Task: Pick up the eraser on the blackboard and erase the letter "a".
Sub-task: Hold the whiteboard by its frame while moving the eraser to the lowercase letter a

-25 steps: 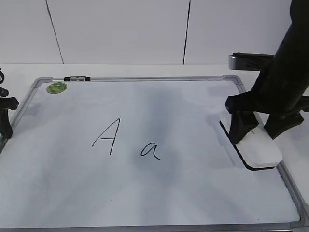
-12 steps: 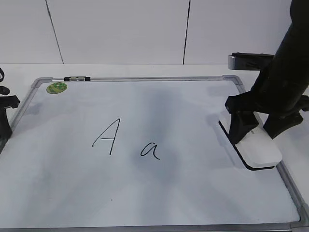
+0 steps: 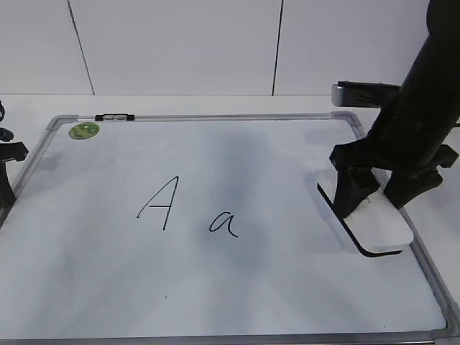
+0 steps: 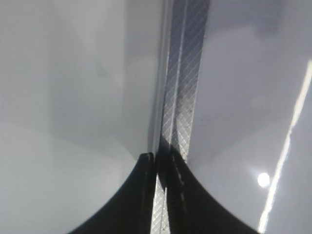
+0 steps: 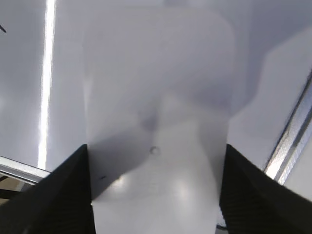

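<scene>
The white eraser with its black underside is at the right side of the blackboard, between the fingers of my right gripper, which is shut on it. I cannot tell whether it touches the surface. In the right wrist view the eraser fills the gap between the black fingers of the right gripper. The letter "a" is at the board's middle, well left of the eraser. My left gripper is shut and empty over the board's left frame; it also shows at the left edge of the exterior view.
A capital "A" is written left of the "a". A green sticker sits in the far left corner. A small black-and-white piece lies on the far frame. The board's right frame runs close beside the eraser.
My right gripper has moved a little to the left with the eraser in it, away from the board's right frame. The left arm has stayed put.
</scene>
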Controlling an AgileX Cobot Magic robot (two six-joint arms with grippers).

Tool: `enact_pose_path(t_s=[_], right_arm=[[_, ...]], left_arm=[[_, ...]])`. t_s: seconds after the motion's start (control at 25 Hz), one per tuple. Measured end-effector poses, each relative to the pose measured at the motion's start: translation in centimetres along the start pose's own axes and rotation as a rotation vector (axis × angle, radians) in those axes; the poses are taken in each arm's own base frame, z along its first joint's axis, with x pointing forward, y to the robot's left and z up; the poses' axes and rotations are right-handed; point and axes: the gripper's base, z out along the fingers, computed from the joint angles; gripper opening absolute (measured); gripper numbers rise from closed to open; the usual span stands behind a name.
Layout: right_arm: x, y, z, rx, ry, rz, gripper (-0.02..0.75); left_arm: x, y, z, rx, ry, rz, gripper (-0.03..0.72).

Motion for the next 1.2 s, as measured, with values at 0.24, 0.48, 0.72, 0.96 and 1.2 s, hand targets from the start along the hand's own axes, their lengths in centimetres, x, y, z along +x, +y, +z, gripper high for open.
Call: enact_pose_path(t_s=[0.24, 0.48, 0.72, 0.96, 1.2], right_arm=[[-1.5, -0.3, 1.6, -0.001, 0.052, 0.005, 0.553], [-2.4, 1.6, 2.5, 0.055, 0.065, -0.088, 0.553], [-5.2, 5.6, 1.8, 0.122, -0.018, -0.207, 0.553], [-7.9, 7.2, 1.4, 0.111, -0.091, -0.224, 0.553], [-8.6, 6.8, 4.6, 0.117, -0.017, -0.214, 0.553]], left_arm=[[0.0, 0.0, 0.0, 0.000, 0.000, 0.002, 0.020], [0.0, 0.0, 0.0, 0.000, 0.000, 0.002, 0.020], [0.0, 0.0, 0.0, 0.000, 0.000, 0.003, 0.020], [0.0, 0.0, -0.1, 0.000, 0.002, 0.004, 0.020], [0.0, 0.0, 0.0, 0.002, 0.006, 0.003, 0.020]])
